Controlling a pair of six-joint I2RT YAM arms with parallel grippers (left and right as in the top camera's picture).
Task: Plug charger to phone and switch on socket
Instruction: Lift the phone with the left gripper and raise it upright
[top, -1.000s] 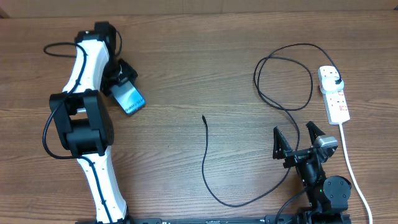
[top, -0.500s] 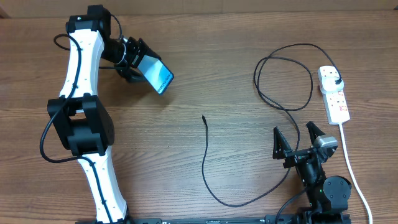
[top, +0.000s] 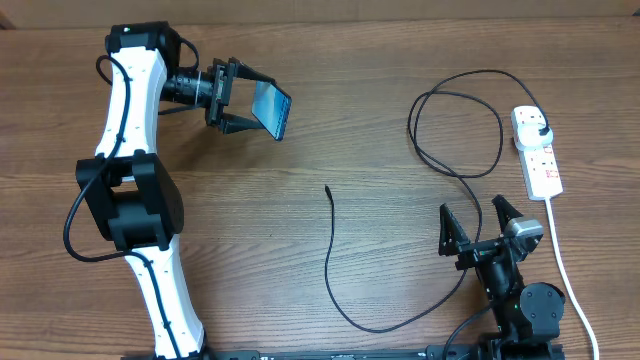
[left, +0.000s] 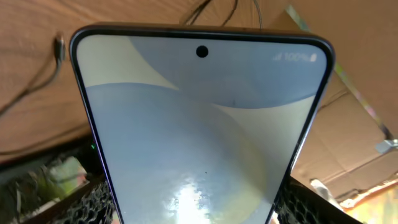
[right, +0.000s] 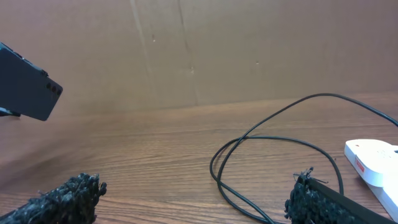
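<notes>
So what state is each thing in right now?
Slim blue-screened phone: lit, held in the air.
Left claw: shut on phone.
Right claw: open, empty.
Thin black charger cable: lying loose, tip unconnected.
White power strip: charger plugged in, on/off unclear.

Table before me: brown wood-grain top, evenly lit, running left to right. Far edge: plain brown cardboard panel standing as a wall, with vertical creases.

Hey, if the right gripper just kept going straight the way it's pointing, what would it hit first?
Can't say for sure: the charger cable or the cardboard wall at the far edge. The charger cable's loop lies on the table just ahead of the open right gripper. The gripper's height is unclear, so it might pass over.
</notes>
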